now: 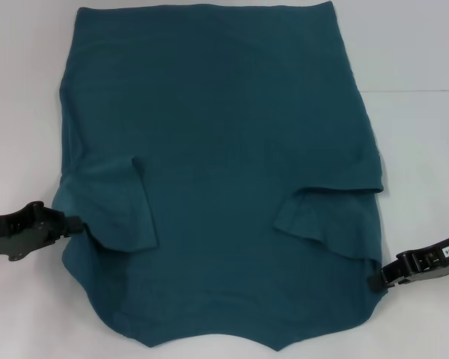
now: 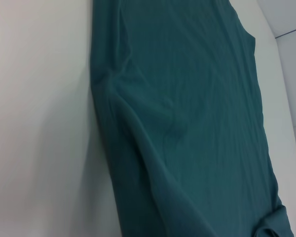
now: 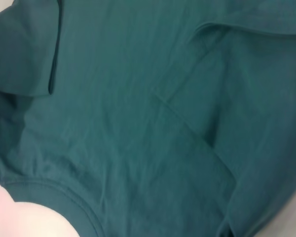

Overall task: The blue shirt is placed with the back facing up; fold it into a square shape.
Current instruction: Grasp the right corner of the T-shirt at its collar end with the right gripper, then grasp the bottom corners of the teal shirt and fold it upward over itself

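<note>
1. Right now the blue shirt [image 1: 224, 149] is lying flat and plain side up on the white table [image 1: 419, 60], covering most of the head view, with its hem at the far edge and its collar end nearest the robot.
2. Both short sleeves are lying folded inward over the body: the left sleeve [image 1: 123, 206] and the right sleeve [image 1: 322, 221], each forming a flap partway down its side.
3. The left gripper [image 1: 76, 223] is sitting at the shirt's left edge, just beside the folded left sleeve, its tip pinching the cloth there; its jaws are closed on the fabric.
4. The right gripper [image 1: 376, 280] is meeting the shirt's right edge, nearer the collar end than its partner is; its jaws are hidden by the cloth, so their state is unclear.
5. The shirt's long axis is running away from the robot, hem far and collar near, and the cloth is lying inward of both grippers, between them.
6. Judging from this, the sleeves look dealt with and a fold along that long axis seems to be next, carrying the near end toward the far hem.
7. Each gripper is flanking its own side, with the right one nearer the robot; a lengthwise fold would want both lifting together to keep the edge straight.
</note>
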Action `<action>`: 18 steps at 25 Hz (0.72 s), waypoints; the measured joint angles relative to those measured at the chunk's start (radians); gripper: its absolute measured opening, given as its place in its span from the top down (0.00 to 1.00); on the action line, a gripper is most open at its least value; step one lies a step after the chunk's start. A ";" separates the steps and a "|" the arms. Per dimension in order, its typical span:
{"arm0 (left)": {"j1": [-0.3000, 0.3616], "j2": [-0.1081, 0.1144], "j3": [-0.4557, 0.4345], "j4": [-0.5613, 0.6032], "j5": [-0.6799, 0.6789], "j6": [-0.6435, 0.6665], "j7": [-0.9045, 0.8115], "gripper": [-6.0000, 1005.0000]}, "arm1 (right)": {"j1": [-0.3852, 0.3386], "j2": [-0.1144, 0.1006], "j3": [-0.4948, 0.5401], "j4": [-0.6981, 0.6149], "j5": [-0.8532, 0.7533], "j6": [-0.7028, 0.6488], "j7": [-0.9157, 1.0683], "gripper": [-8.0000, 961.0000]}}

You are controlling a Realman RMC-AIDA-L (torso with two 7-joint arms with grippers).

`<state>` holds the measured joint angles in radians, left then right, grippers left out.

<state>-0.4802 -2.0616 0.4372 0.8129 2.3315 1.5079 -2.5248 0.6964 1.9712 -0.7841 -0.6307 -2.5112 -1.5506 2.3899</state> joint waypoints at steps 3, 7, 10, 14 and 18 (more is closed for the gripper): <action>0.000 0.000 0.000 0.000 0.000 0.000 0.003 0.96 | 0.000 0.000 0.000 0.002 0.000 0.000 0.000 0.66; 0.000 0.000 0.000 0.000 -0.001 0.004 0.017 0.96 | -0.002 0.000 0.001 0.003 0.000 -0.002 0.000 0.83; 0.001 0.000 0.000 0.000 -0.012 0.024 0.047 0.96 | -0.009 -0.007 0.009 -0.003 0.004 -0.019 -0.005 0.93; 0.008 0.004 -0.003 0.004 -0.021 0.078 0.091 0.96 | -0.026 -0.025 0.046 -0.012 0.011 -0.054 -0.014 0.95; 0.018 0.012 -0.003 0.012 -0.006 0.127 0.116 0.96 | -0.048 -0.041 0.058 -0.017 0.011 -0.093 -0.020 0.95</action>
<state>-0.4624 -2.0491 0.4345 0.8246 2.3256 1.6348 -2.4084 0.6488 1.9301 -0.7263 -0.6481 -2.5004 -1.6438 2.3695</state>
